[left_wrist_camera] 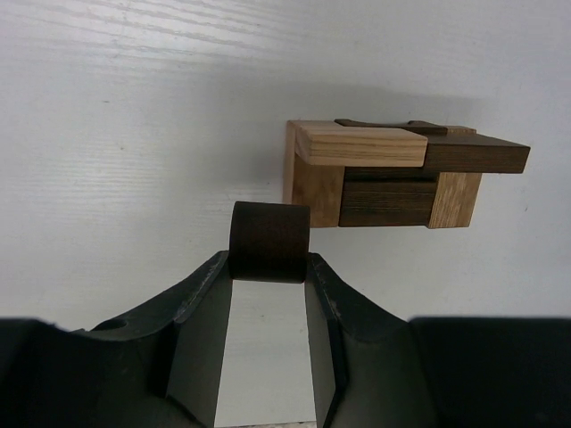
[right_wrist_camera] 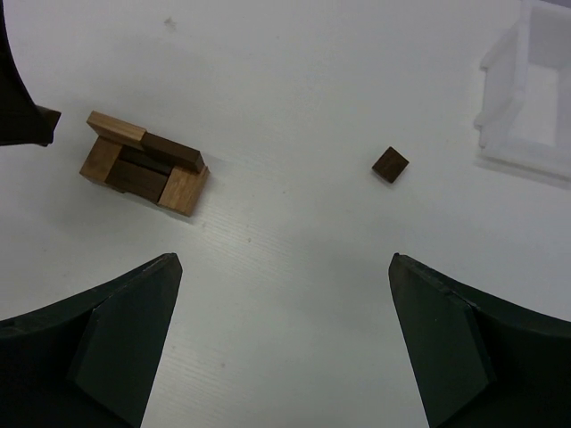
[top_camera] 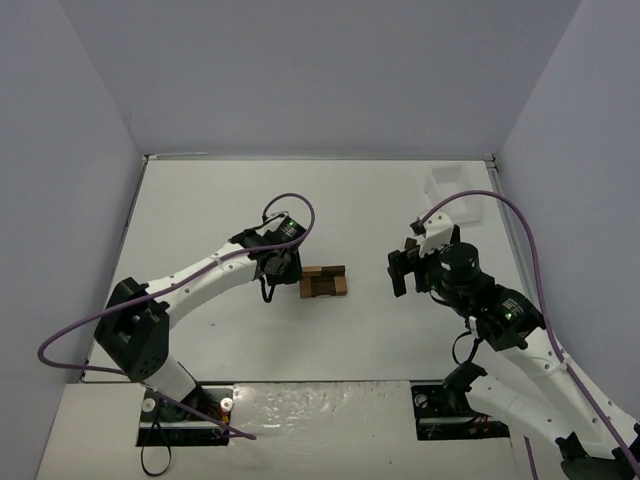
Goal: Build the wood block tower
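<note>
The white surface (top_camera: 350, 200) filled the enclosure between pale walls. The left arm (top_camera: 200, 280) reached up and inward from its base toward the middle, and the right arm (top_camera: 500, 310) bent in from the right so that the two wrists faced each other across the centre. A white tray (top_camera: 455, 185) sat at the far right corner, well apart from everything else.

The wood block tower (top_camera: 323, 283) stood near the middle of the surface, between the two arms and just beside the left one. In the left wrist view the tower (left_wrist_camera: 393, 174) showed a light tan block and a dark one laid across its top. Below them were tan pieces at the ends with dark pieces between.

The left jaws pinched a dark brown block (left_wrist_camera: 269, 241) at their tips, held close to the tower's near side. In the right wrist view a small gap showed between that block and the tower (right_wrist_camera: 143, 165).

The right jaws were spread wide with nothing between them. A small loose dark block (right_wrist_camera: 391, 165) lay flat on the surface between the tower and the tray (right_wrist_camera: 526, 89), touching neither.
</note>
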Robot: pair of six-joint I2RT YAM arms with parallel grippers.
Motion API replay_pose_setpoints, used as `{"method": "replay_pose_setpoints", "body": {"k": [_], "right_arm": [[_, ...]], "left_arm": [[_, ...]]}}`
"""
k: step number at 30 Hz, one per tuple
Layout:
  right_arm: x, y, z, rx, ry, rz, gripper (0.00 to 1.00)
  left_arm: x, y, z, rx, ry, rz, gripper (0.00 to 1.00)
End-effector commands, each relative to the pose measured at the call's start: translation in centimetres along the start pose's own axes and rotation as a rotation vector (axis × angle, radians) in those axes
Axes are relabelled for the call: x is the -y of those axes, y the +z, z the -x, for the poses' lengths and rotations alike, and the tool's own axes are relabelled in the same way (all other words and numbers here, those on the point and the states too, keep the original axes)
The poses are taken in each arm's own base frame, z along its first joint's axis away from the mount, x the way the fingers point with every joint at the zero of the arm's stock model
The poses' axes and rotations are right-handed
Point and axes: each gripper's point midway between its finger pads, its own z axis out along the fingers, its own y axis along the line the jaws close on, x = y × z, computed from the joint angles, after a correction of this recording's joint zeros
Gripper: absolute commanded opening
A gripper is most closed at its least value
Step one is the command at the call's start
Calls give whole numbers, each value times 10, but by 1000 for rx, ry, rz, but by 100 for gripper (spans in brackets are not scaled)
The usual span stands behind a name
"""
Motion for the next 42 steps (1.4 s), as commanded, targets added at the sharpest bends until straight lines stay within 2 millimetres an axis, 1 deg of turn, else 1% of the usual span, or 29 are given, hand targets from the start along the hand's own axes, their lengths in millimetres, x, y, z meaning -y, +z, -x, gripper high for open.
{"method": "replay_pose_setpoints", "body": {"k": [1,4,8,10,13,16,20,27,31,37,42], "right_arm": [[24,-1,20,39,34,-70,100],[28,5,17,9,50,-59,100],[36,11,14,-21,69,-80,100],[37,15,11,-37,68,-79,100],[32,20,9,-55,72,-55,100],[32,21,7,-61,73,-53,100],[31,23,5,-70,67,-52,100],[31,22,5,-67,67,-52,100],[31,22,6,-64,69,-52,100],[27,21,7,-59,69,-26,100],[26,20,8,-55,69,-20,100]], "left_arm": [[34,-7,10,33,9,-54,1],[41,0,5,16,19,-50,1],[39,8,0,5,20,-32,1],[40,10,0,7,17,-33,1],[41,16,-2,0,10,-29,1],[46,21,-4,1,9,-34,1],[44,28,-6,-2,4,-18,1],[42,33,-1,24,8,3,1],[45,37,-3,9,17,1,1],[42,41,-6,2,22,16,1],[43,41,-3,9,28,16,1]]}}
